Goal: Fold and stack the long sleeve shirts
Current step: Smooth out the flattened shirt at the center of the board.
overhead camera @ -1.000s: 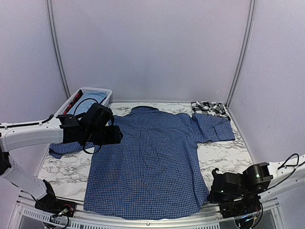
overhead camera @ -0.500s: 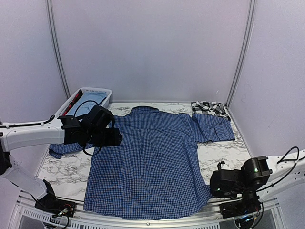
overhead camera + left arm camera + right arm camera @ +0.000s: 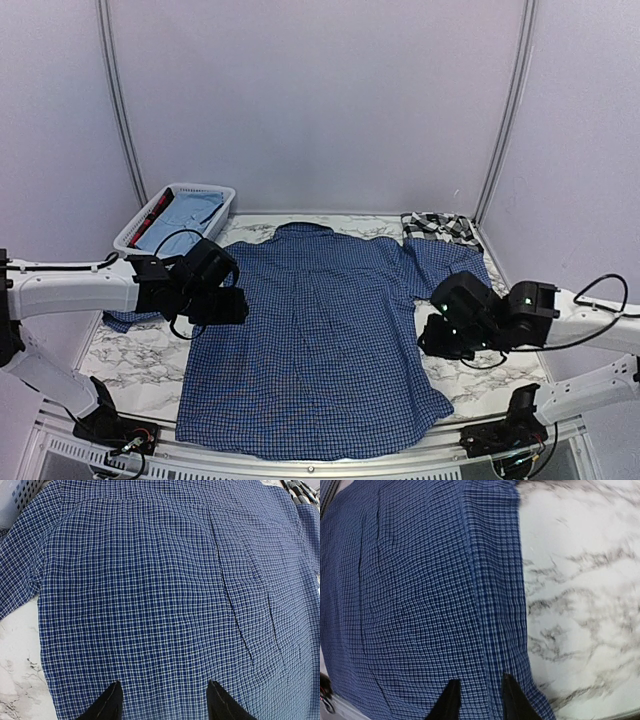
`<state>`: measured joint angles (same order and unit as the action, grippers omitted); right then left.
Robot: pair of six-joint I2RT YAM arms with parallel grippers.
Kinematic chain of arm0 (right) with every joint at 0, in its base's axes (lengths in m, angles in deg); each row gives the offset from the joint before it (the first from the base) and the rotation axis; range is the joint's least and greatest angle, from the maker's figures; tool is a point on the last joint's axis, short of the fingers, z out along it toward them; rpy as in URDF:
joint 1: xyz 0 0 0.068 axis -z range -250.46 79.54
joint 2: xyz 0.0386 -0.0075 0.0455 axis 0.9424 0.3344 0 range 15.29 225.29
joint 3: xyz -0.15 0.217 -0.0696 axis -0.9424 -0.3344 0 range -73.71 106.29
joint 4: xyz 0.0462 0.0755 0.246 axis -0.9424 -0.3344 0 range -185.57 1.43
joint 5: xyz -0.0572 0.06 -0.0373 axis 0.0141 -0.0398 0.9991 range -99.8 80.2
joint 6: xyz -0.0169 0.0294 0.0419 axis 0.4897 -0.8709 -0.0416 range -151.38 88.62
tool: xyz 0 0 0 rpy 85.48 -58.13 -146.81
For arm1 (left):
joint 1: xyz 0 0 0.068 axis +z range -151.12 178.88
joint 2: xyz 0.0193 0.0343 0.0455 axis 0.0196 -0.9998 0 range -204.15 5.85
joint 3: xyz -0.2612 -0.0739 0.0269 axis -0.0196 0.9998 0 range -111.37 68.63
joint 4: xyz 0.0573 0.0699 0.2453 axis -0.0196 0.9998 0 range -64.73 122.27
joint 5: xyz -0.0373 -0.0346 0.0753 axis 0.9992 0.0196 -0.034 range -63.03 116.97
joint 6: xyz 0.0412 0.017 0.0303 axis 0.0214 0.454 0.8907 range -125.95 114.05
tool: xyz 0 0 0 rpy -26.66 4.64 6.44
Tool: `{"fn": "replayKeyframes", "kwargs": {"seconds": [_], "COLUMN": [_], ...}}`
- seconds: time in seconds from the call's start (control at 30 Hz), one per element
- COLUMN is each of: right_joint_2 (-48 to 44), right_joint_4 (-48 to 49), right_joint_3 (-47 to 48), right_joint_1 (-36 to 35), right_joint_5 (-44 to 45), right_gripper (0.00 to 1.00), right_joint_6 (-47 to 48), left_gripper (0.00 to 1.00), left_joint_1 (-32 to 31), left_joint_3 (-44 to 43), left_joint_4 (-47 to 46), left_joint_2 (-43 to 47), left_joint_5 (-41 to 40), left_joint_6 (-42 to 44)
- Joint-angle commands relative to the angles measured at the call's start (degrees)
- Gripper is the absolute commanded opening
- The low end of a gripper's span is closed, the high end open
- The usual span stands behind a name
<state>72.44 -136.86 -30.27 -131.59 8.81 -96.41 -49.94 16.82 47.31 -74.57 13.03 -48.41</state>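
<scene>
marble table (image 3: pixel 140 365) fills the floor of the scene. on it the dark blue shirt (image 3: pixel 320 340) lies spread out flat, collar at the far side and hem at the near edge. its left sleeve (image 3: pixel 125 320) sticks out to the left and its right sleeve (image 3: pixel 455 265) lies at the far right. no fold shows in it yet, so i think the job is at the start of folding this shirt.

the white basket (image 3: pixel 200 187) sits at the far left. a light blue cloth (image 3: pixel 190 210) lies inside it, next to something red and dark (image 3: pixel 155 212) that i cannot make out.

the black-and-white plaid shirt (image 3: pixel 440 225) lies folded in the far right corner.

the left gripper (image 3: pixel 163 685) hangs over the left side of the blue shirt with its fingers wide apart and empty. the right gripper (image 3: pixel 480 680) is over the shirt's right edge, fingers a little apart, holding nothing.

next, i think each gripper must go down, pinch its side of the shirt and fold it in.
</scene>
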Motion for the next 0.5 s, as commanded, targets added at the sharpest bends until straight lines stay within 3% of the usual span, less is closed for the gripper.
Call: {"fn": "replayKeyframes", "kwargs": {"seconds": [0.0, 0.1, 0.27, 0.47], "right_joint_2": [4.3, 9.3, 17.0, 21.9], "right_joint_4": [19.6, 29.0, 36.1, 40.0], "right_joint_3": [-0.8, -2.0, -1.9, -3.5], "right_joint_1": [13.1, 20.8, 26.5, 28.8], "right_joint_5": [-11.8, -17.8, -22.5, -22.3], "right_gripper": [0.13, 0.0, 0.0, 0.0], "right_joint_6": [16.0, 18.1, 19.2, 17.7], "left_gripper": [0.59, 0.59, 0.59, 0.59], "left_joint_1": [0.3, 0.5, 0.6, 0.7], "left_joint_3": [0.8, 0.8, 0.3, -0.8], "left_joint_4": [1.4, 1.4, 1.5, 1.4], "left_joint_2": [0.9, 1.1, 0.6, -0.1], "left_joint_5": [0.2, 0.4, 0.6, 0.8], "left_joint_6": [-0.4, -0.5, -0.3, 0.0]}}
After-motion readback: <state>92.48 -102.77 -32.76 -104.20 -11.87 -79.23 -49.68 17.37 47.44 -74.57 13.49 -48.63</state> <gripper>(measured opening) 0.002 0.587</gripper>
